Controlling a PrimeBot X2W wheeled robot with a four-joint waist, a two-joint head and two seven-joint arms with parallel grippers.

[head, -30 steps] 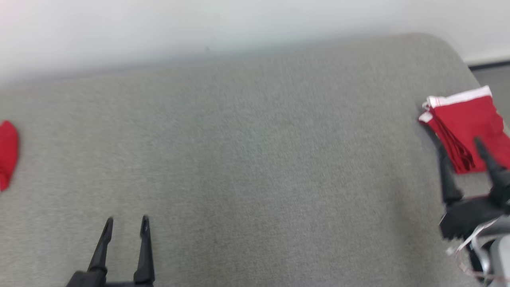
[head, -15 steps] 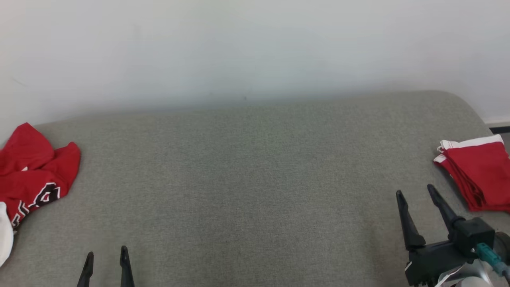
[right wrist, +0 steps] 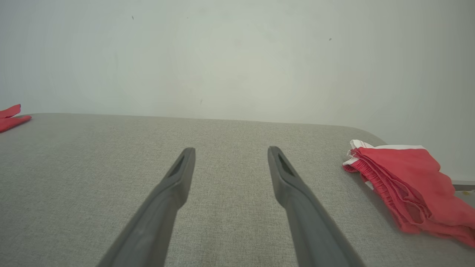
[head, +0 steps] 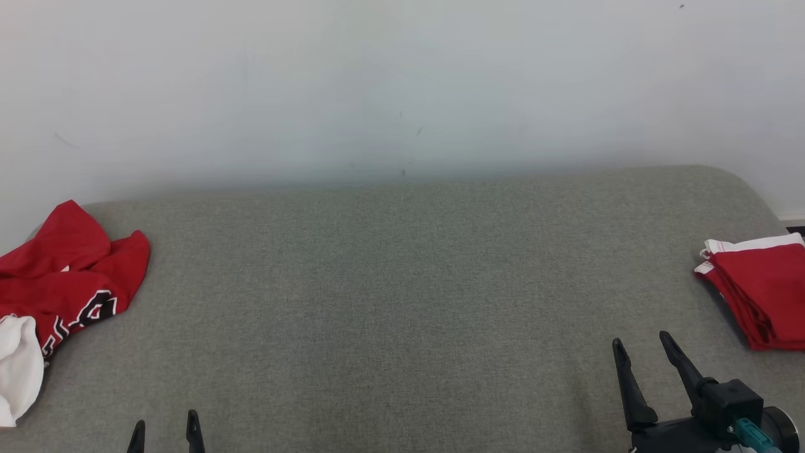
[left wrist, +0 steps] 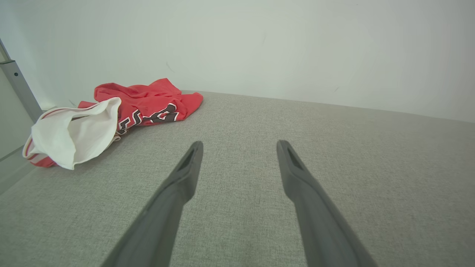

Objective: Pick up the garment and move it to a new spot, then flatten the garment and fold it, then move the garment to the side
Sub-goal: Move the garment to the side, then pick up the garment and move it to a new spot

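Here, the crumpled red garment (head: 69,277) at far left bears black, white-edged lettering (head: 94,313), unreadable; left gripper (head: 165,428) and right gripper (head: 640,341) gape empty.

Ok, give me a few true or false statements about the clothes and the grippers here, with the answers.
1. The crumpled red garment lies at the left end of the grey surface. True.
2. The folded red garment sits in the middle of that surface. False: it lies at the right end.
3. The left gripper is open and holds nothing. True.
4. The right gripper is clamped on the folded red garment. False: it is open and apart from it.
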